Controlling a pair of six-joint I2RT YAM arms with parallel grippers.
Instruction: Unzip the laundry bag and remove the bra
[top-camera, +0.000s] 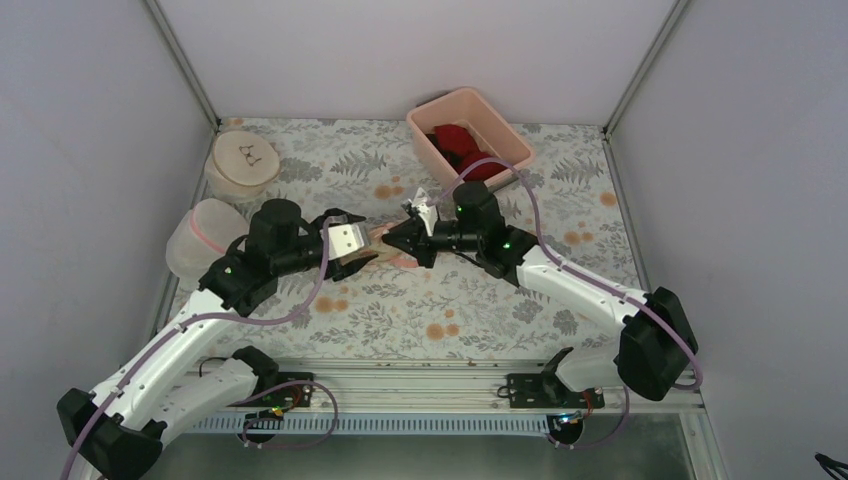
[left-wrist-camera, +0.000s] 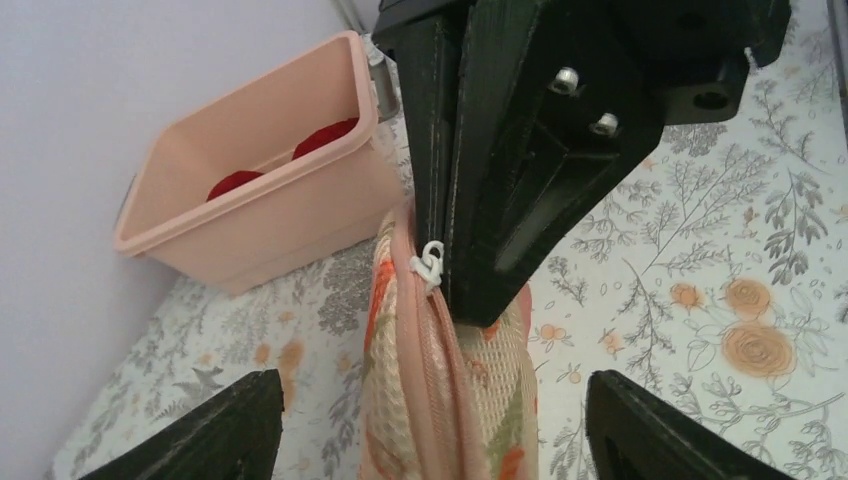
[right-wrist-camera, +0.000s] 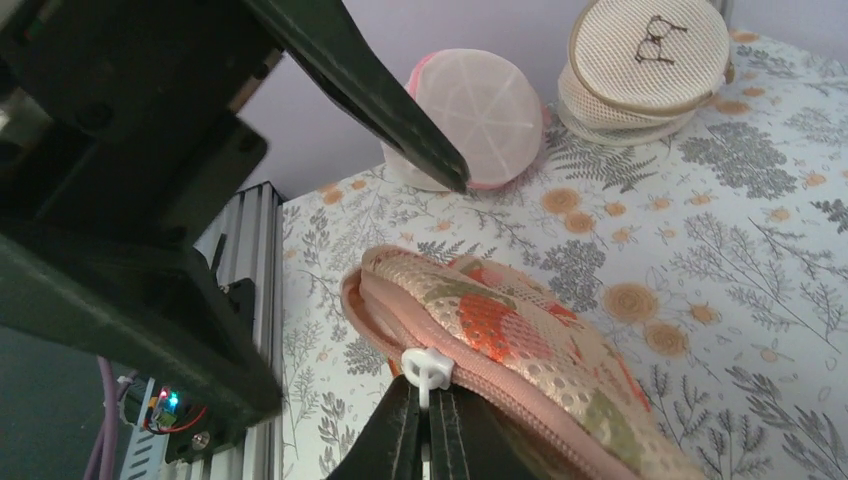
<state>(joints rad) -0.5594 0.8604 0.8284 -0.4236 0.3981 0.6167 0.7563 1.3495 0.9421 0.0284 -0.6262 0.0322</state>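
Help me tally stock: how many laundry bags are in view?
3: the flowered bag mid-table, its zip pull pinched by the right tool; the white mesh bag at the left edge; the beige bag in the back-left corner. The bin's contents are partly hidden.

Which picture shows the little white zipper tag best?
The right wrist view: the zipper tag sits close and sharp on the laundry bag, pinched by the right gripper. The left wrist view shows it too, partly against the black finger. From the top it is too small to make out.
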